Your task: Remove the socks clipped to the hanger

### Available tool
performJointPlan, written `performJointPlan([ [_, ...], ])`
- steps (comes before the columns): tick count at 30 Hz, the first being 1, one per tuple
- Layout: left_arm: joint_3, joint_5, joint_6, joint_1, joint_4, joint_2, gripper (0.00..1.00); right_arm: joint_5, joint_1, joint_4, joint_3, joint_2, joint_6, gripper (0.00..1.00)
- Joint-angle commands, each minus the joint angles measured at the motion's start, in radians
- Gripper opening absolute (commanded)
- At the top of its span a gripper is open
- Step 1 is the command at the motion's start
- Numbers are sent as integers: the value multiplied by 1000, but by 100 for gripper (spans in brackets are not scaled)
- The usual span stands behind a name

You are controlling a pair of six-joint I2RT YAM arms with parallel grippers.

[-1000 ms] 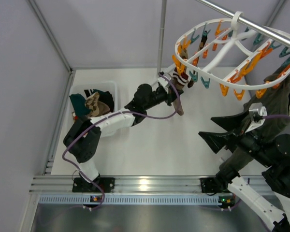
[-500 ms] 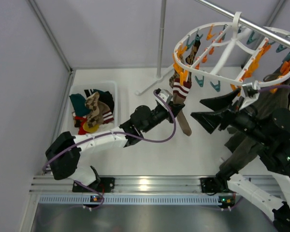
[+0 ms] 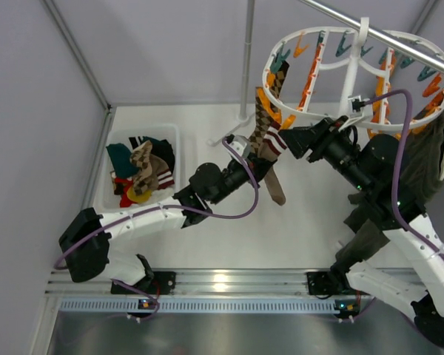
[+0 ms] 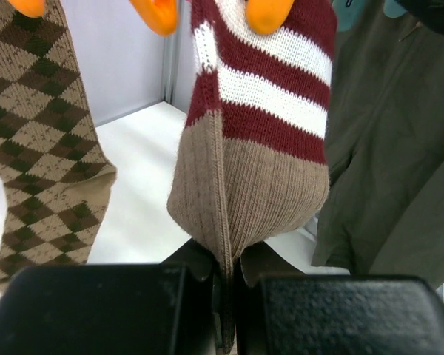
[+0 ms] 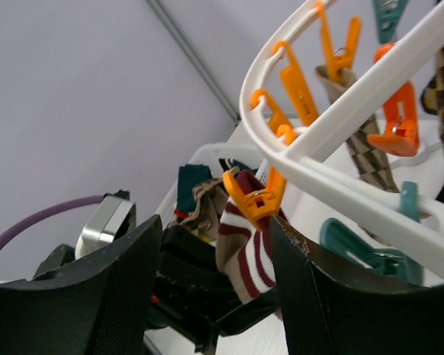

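- The left gripper is clenching the middle of a striped sock, which is hanging from an orange clip at the rim of the hanger.
- The right gripper is standing parted, with one finger on each side of that clip.
- An argyle sock is hanging just beside the striped sock.
- Loose socks are lying in a bin, well apart from the hanger.
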Motion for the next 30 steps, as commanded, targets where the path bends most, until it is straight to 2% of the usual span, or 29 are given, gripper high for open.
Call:
performJointPlan([
  [1, 3, 16, -10, 1, 1, -43, 0, 173, 19, 86, -14, -38, 27, 57],
  [11, 19, 55, -39, 1, 1, -32, 0, 159, 22, 190, -54, 21, 7, 58],
  [15, 20, 127, -55, -1, 1, -35, 0, 171, 20, 220, -70, 26, -1, 58],
  [26, 20, 130, -55, -1, -10, -45, 0, 245, 22, 171, -111, -18, -47, 60],
  [30, 22, 148, -64, 1, -8, -43, 0, 251, 22, 171, -105, -8, -80, 65],
])
